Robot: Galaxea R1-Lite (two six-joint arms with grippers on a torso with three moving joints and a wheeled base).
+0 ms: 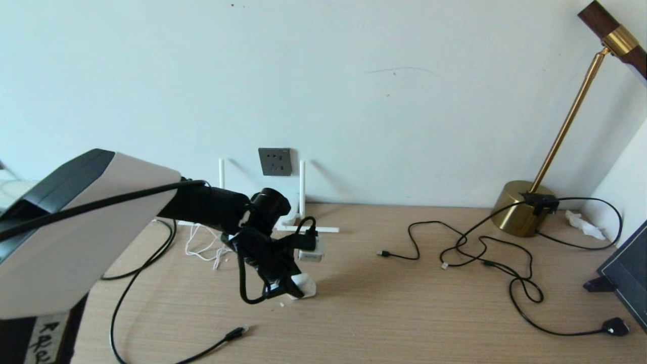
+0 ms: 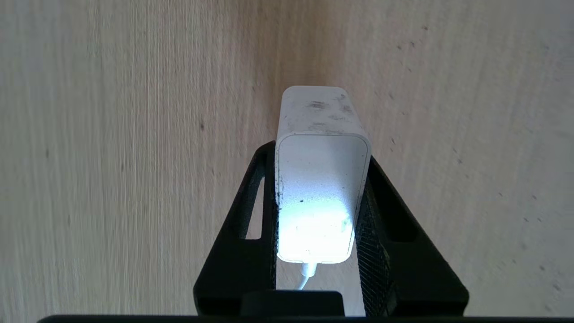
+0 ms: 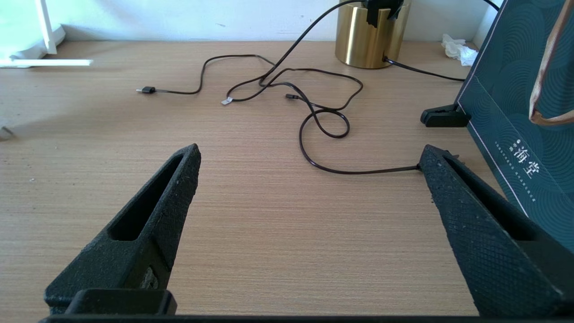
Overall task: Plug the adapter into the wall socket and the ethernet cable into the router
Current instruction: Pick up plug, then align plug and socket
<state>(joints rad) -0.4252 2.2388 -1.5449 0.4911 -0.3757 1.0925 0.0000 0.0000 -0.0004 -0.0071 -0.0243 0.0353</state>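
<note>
While the left gripper grips the small white rounded-cube adapter, the right gripper sits wide open over bare wood.

From the head view, the adapter sits low over the pale wooden worktop, in front of the flat white router with its slim stick antennas and below the dark grey square wall socket; the thick black ethernet cable lies on the worktop nearer the robot. From the left wrist, both black fingers press the adapter's sides (its thin white cord trails back toward the camera). From the right wrist, the spread fingers frame thin black cables, a brass lamp base and a dark teal board.
</note>
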